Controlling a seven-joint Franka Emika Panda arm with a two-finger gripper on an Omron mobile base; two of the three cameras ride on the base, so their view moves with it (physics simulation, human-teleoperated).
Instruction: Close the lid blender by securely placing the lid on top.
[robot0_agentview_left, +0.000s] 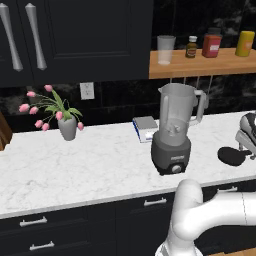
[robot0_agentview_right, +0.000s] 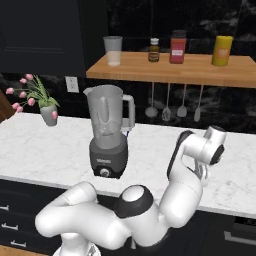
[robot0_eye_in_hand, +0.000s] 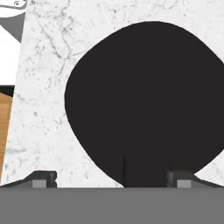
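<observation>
- Gripper (robot0_eye_in_hand: 111, 178): jaws spread wide, holding nothing, poised directly above the lid (robot0_eye_in_hand: 148, 103).
- Lid lies flat on the marble counter (robot0_agentview_left: 75, 165), just ahead between both fingertips.
- Blender (robot0_agentview_left: 175, 127) stands open-topped, well apart toward the arm's left.

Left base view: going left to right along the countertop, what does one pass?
Vase of pink tulips → small white box → blender → black lid lying flat on the marble → gripper at the right edge.
</observation>
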